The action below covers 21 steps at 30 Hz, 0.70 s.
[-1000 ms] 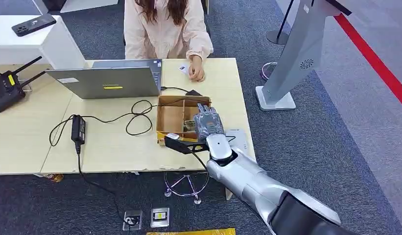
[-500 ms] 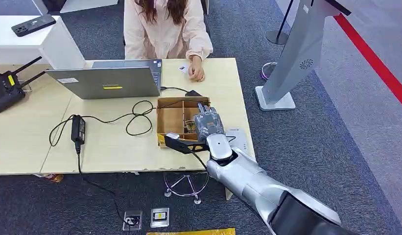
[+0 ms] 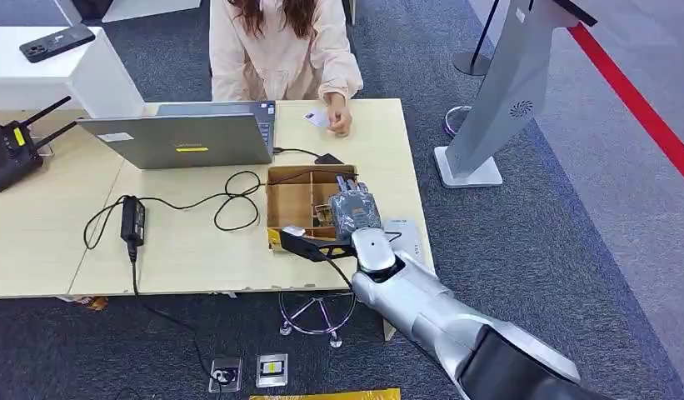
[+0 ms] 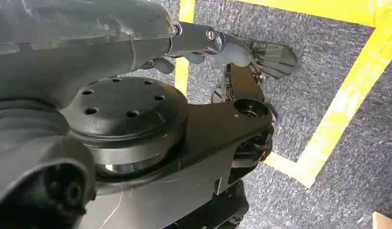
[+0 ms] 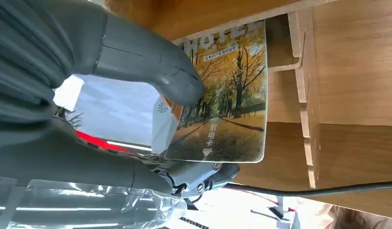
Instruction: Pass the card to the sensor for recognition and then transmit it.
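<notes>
Card: one flat, glossy rectangle (image 5: 222, 95) printed with yellow autumn trees along a road, corners rounded, pinched in the robot's right hand, inside the box over the right-hand compartments.
Right hand: (image 3: 355, 212) reaching forward over the box, grey ribbed back turned up in the head view; in the right wrist view the thick grey thumb (image 5: 151, 64) presses on the card's printed face, darker fingers (image 5: 198, 174) under it. It grips the card.
Right arm: one smooth silver arm (image 3: 421, 304), stretched from the lower right up to the table's near edge.
Left hand: hanging over the floor; its pale ribbed fingers (image 4: 272, 57) show past dark robot parts, and whether they are apart or curled I cannot tell.
Box: one shallow brown box (image 3: 290, 200) with thin slotted dividers making several compartments, near the table's right end.
Table: pale wood-grain top (image 3: 188, 250), two slabs butted together.
Sensor: a flat pale grey reader (image 3: 407, 233) just right of the box, touching the table edge.
Laptop: one grey, open (image 3: 184, 137).
Cables: one black power brick (image 3: 133, 221) with looping black lead.
Person: seated across the table in a pale pink top (image 3: 276, 54), a hand (image 3: 338, 119) resting on the table beside a second small white card (image 3: 317, 118).
Floor: dark grey carpet with yellow tape lines (image 4: 346, 100).
</notes>
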Motion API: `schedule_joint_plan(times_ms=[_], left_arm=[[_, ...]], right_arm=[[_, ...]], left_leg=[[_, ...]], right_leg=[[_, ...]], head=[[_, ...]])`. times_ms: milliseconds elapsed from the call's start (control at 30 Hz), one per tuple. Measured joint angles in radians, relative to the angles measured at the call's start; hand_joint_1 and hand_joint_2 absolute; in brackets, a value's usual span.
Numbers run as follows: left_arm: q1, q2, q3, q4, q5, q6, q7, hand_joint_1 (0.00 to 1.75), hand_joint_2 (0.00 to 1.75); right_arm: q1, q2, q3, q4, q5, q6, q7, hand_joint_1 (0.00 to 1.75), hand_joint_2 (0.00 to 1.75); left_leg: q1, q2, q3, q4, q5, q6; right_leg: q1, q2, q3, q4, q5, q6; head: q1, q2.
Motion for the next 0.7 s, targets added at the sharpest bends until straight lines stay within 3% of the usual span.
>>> schedule_joint_plan(times_ms=[700], left_arm=[[-0.001,0.002,0.0,0.0,-0.001,0.0,0.0,0.0,0.0]], right_arm=[[-0.041,0.0,0.016,-0.018,-0.015,-0.007,-0.008,1.75,1.75]], left_leg=[[0.0,0.0,0.0,0.0,0.0,0.0]], right_leg=[[0.0,0.0,0.0,0.0,0.0,0.0]], head=[[0.0,0.0]])
